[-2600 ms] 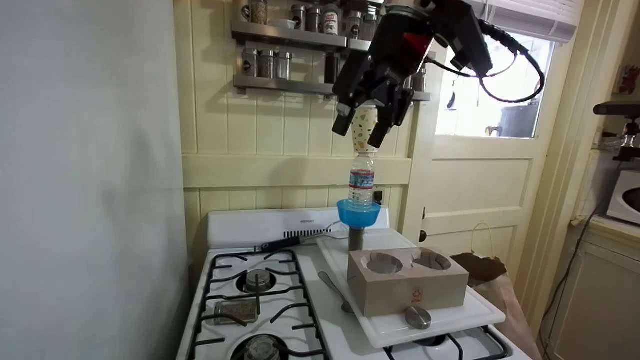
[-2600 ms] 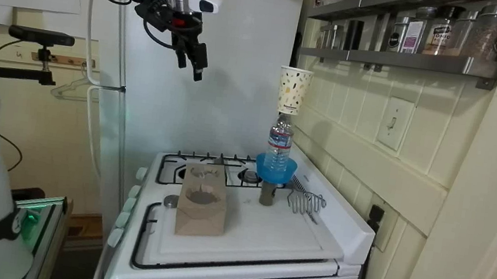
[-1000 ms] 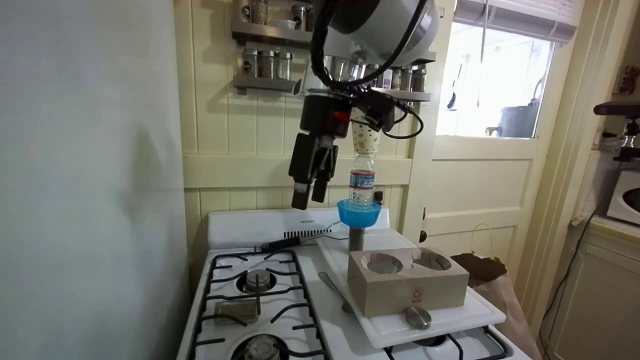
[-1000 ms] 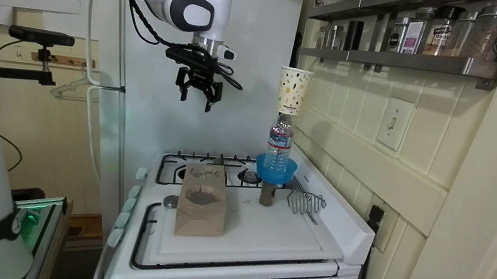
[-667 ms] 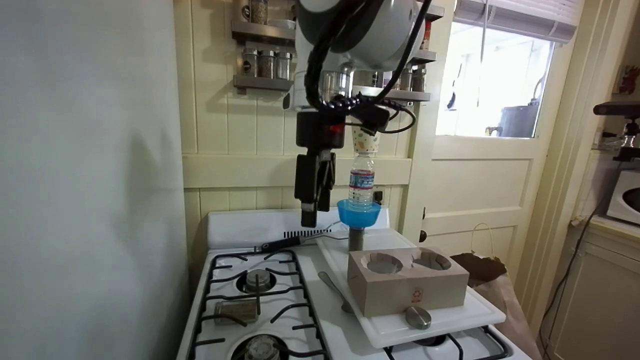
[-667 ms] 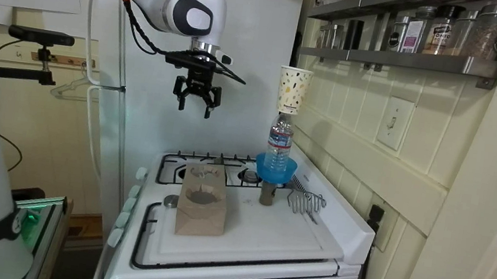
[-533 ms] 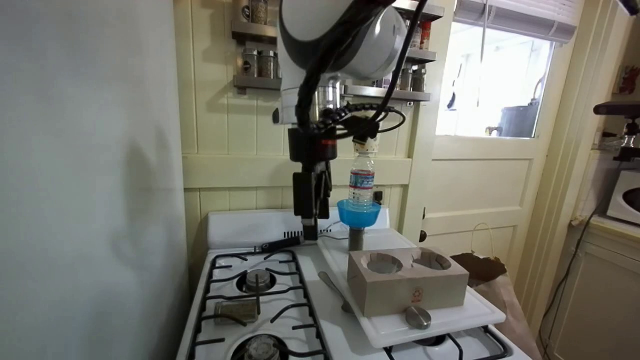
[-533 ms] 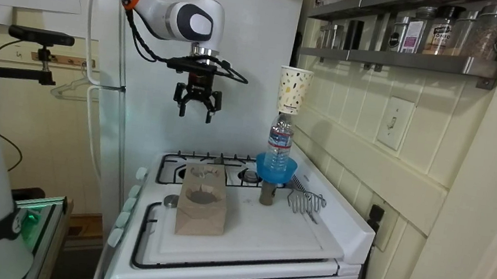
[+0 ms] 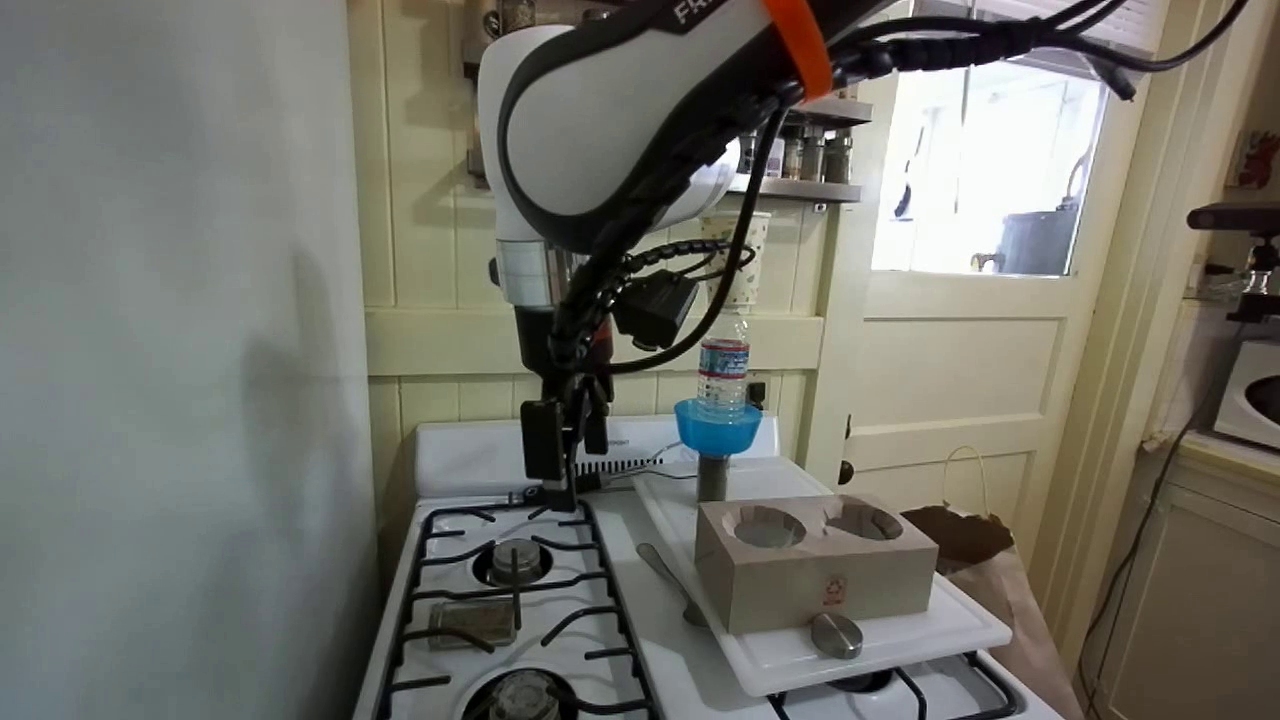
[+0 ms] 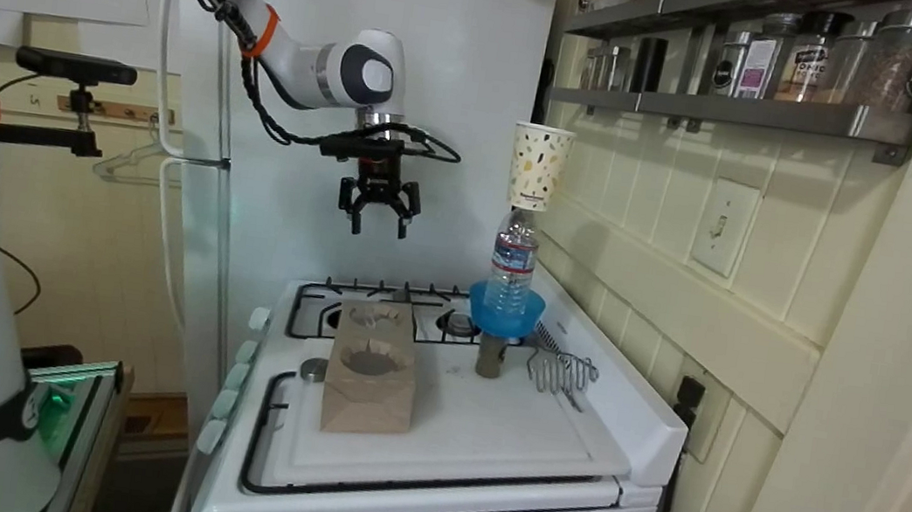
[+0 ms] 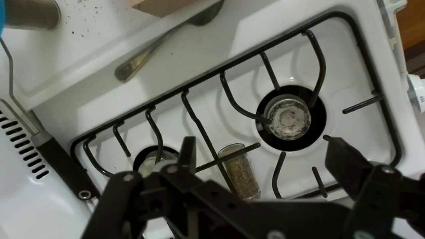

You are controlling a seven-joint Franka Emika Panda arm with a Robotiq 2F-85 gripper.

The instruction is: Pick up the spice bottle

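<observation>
1. The jaws stand wide, well above the jar, which lies on its side under the grate.
2. In the wrist view it appears lower centre, between the jaws.
3. Only an exterior view shows the light switch, right of centre.

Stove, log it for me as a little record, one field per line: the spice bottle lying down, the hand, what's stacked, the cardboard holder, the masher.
Spice bottle: on its side beneath the grate bars, not yet grasped
Hand: open, above the stove, holding nothing
Stacked, top down: paper cup, water bottle, blue bowl, upright jar
Cardboard holder: on the white board, two round openings on top
Masher: at the stove's back, dark handle
</observation>
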